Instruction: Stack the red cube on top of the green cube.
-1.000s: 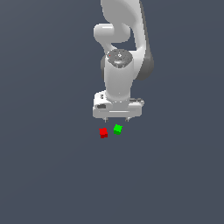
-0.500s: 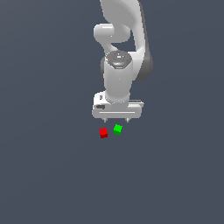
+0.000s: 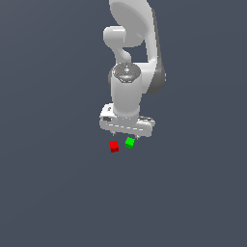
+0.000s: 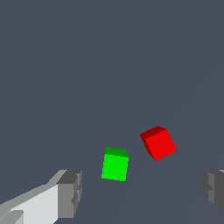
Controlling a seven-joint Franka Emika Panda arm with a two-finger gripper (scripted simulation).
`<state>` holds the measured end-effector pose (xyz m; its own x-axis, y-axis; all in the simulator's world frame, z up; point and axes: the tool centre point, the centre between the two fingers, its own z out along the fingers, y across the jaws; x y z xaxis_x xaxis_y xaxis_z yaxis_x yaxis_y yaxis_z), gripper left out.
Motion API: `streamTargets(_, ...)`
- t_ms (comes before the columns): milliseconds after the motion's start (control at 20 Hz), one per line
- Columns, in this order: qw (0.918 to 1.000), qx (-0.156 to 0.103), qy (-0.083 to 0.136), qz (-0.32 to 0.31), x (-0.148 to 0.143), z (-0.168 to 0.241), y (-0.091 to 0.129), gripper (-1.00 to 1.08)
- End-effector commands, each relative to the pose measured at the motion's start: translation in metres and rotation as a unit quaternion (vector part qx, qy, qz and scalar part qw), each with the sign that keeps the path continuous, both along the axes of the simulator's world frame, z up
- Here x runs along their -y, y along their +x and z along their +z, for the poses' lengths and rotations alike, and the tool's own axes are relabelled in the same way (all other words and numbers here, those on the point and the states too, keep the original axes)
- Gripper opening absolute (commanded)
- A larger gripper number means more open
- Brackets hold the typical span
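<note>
A: Although the gripper (image 3: 126,133) hangs over both cubes, is any stacking done?

B: None. Fingers spread, holding nothing. The red cube (image 3: 114,146) rests on the floor just beside the green cube (image 3: 130,142), at its 8 o'clock in the exterior view. Grasp, lift and placement remain.

Setting: a bare simulated test scene is shown, not a furnished room.
Ground: a flat, uniform dark grey-blue surface (image 3: 53,193) is seen all around the arm, without texture or edges.
Arm: a smooth white-and-grey robot arm (image 3: 128,91) is rendered with plain shading.
Props: two flat-coloured blocks, the red cube (image 3: 114,146) and the green cube (image 3: 130,142), are placed just beside each other below the arm.
</note>
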<state>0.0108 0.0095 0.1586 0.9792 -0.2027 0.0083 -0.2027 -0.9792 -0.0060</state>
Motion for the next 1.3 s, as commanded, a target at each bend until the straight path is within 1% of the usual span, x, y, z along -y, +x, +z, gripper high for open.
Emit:
streamTargets(0,0.9994,0.000,0.000,-0.035,0.004,-0.006,0.001,1.00)
streamTargets(150,0.9967,-0.001,0.000,-0.081,0.009,-0.013,0.002,1.00)
streamTargets(300,0.9918,-0.001,0.000,-0.128,0.015,-0.020,0.002,1.00)
streamTargets(450,0.9847,-0.001,0.000,-0.174,0.020,-0.027,0.002,1.00)
streamTargets(600,0.9754,-0.002,0.000,-0.220,0.026,-0.035,0.001,1.00)
streamTargets(750,0.9638,-0.002,0.000,-0.267,0.031,-0.042,0.000,1.00)
streamTargets(900,0.9498,-0.003,0.000,-0.313,0.037,-0.050,-0.002,1.00)
streamTargets(1050,0.9335,-0.003,0.000,-0.358,0.042,-0.058,-0.004,1.00)
streamTargets(1250,0.9090,-0.003,0.000,-0.417,0.048,-0.067,-0.008,1.00)
